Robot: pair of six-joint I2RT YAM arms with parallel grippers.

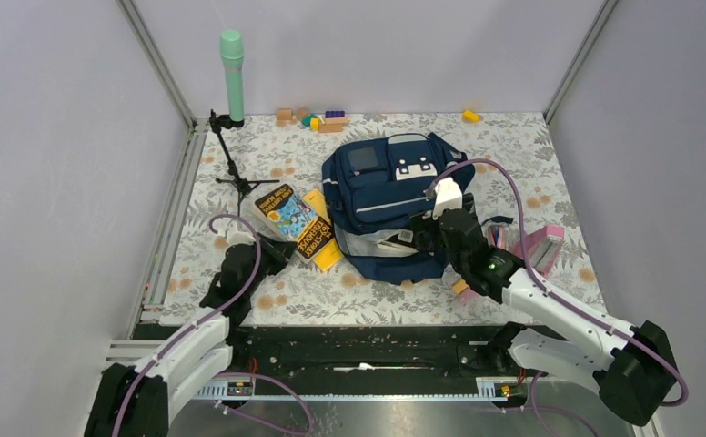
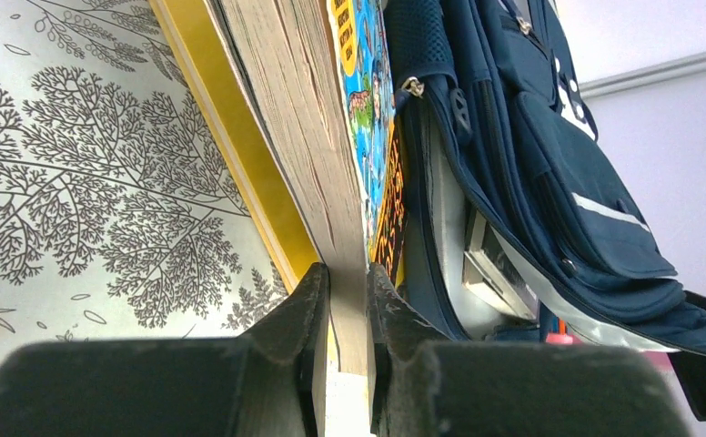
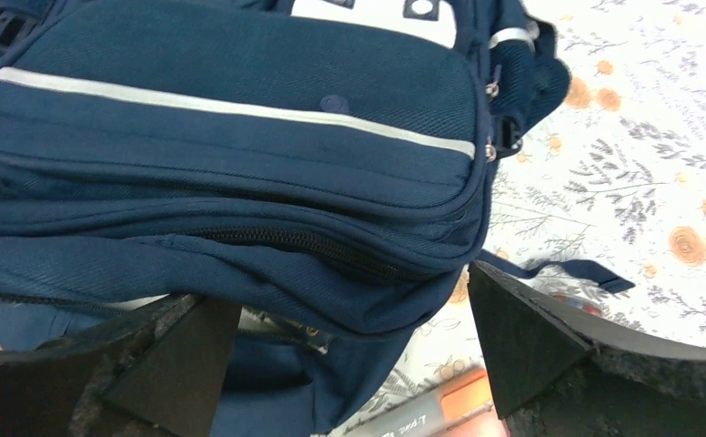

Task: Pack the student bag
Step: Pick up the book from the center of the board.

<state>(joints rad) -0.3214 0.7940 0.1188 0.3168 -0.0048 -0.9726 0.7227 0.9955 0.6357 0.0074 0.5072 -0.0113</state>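
Closest in its wrist view, the left gripper has its jaws clamped on the edge of a book, with the block of pages pinched between both fingers. The book's bright cover faces the bag, and a yellow board lies against its other side. From above, the book and board sit just left of the bag, the board's near corner touching or almost touching the bag's open near end, where pale lining shows. The bag lies front up about mid-table, on the floral cloth, its white patch toward the far wall and its grey stripes across the pockets. The right gripper is at the bag's near right corner, jaws wide apart, one finger on each side of the dark fabric edge; whether either pad touches the fabric cannot be told. An orange pen lies just below that corner, close beside the right finger. Pink items sit to the right of the bag, near its loose strap. Beyond the bag, along the far wall, are a cluster of toy blocks and one yellow block farther right. Left of the bag and behind the book, a green cylinder stands upright on a black tripod.
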